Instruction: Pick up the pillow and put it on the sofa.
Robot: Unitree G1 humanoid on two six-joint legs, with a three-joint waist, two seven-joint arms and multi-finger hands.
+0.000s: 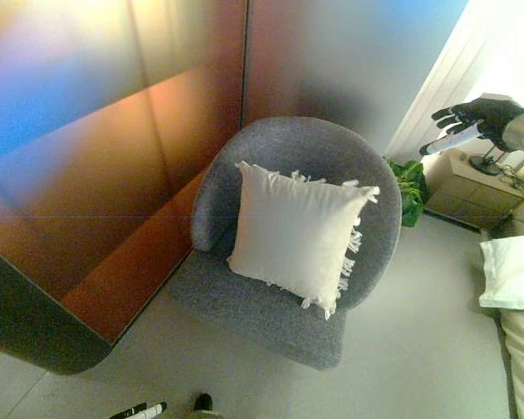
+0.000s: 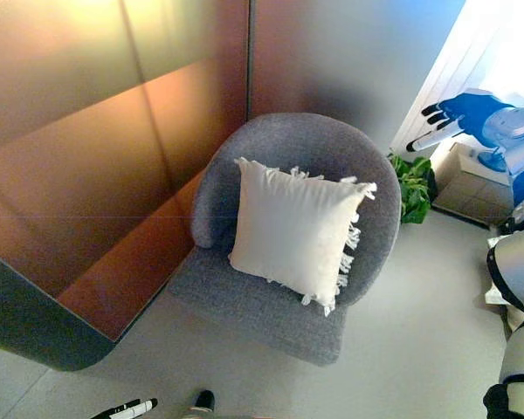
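Observation:
A white square pillow (image 1: 297, 234) with fringe along its edges leans upright against the curved back of a grey round armchair (image 1: 271, 301), resting on its seat. My right hand (image 1: 476, 120) is raised in the air at the upper right, well away from the pillow, with its fingers straight and holding nothing; it also shows in the right eye view (image 2: 458, 115). Only the fingertips of my left hand (image 1: 140, 410) show at the bottom edge, low and left of the chair.
A brown panelled wall (image 1: 113, 175) runs close along the chair's left side. A green plant (image 1: 410, 194) and a low beige cabinet (image 1: 472, 188) stand at the right behind the chair. A white cushion (image 1: 511, 271) lies at the right edge.

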